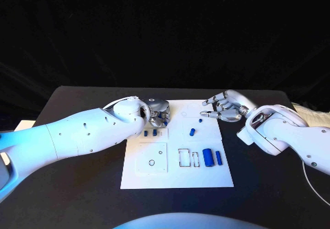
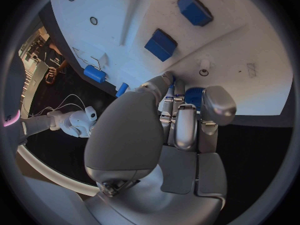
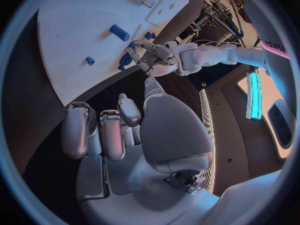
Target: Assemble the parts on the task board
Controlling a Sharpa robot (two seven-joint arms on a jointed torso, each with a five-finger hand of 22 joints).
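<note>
The white task board (image 1: 206, 176) lies in the middle of the black table (image 1: 76, 191). The left hand (image 1: 157, 110) is at the board's far left corner, fingers curled down over a blue part (image 2: 195, 96) that shows between its fingertips in the left wrist view; whether the part is actually pinched cannot be told. Two blue blocks (image 1: 150, 133) sit on the board just beside that hand. The right hand (image 1: 223, 108) hovers over the board's far right edge, fingers spread and holding nothing. A small blue peg (image 1: 193, 131) lies near the board's middle, and a thick blue cylinder (image 1: 208, 157) with a thinner blue rod (image 1: 219, 158) beside it rests near the right edge, next to rectangular slots (image 1: 187, 158).
</note>
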